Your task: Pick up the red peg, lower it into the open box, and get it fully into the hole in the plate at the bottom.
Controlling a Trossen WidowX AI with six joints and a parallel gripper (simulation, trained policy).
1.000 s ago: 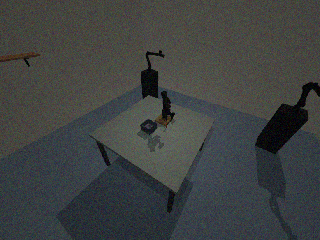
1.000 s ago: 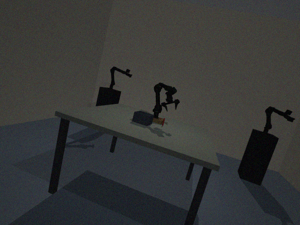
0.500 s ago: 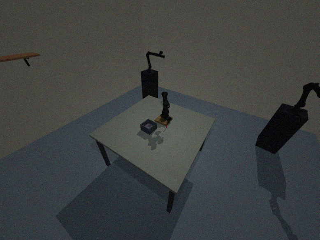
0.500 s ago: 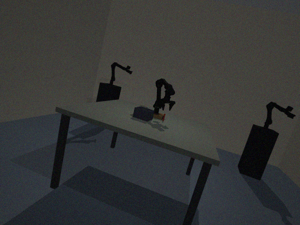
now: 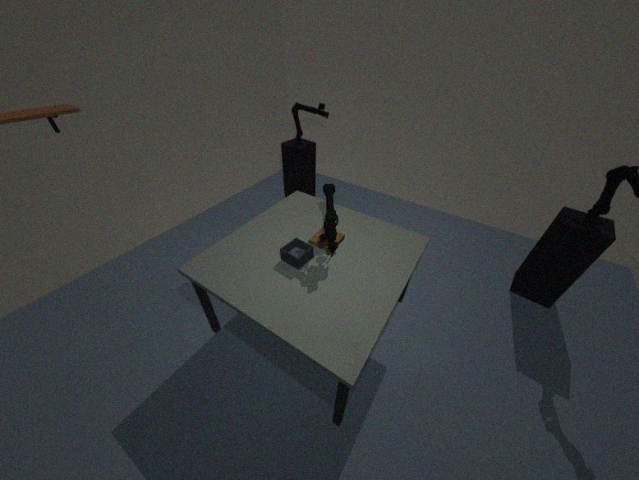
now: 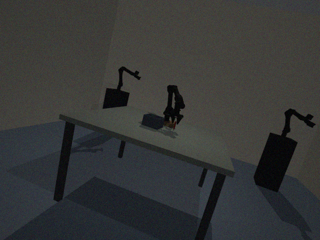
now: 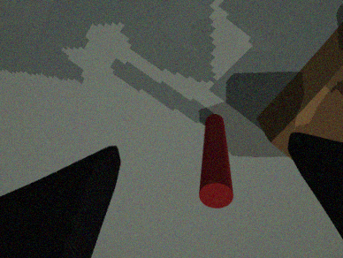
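Near the box [image 5: 289, 258] [image 6: 153, 121], the spread pincer [image 5: 332, 251] [image 6: 176, 122] [image 7: 204, 147] should take the red peg [image 6: 174, 125] [image 7: 216, 155], seemingly stiff and light, around its upper shaft.

Peg [image 6: 175, 125] [image 7: 216, 161] upright on the table [image 5: 304, 304] [image 6: 144, 144] [image 7: 150, 230], near the box [image 5: 296, 253] [image 6: 153, 121] and base board [image 5: 338, 237] [image 6: 168, 123] [image 7: 324, 117]

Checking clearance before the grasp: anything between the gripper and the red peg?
Nothing visible stands between the open gripper and the upright red peg. The wooden board sits off to one side.
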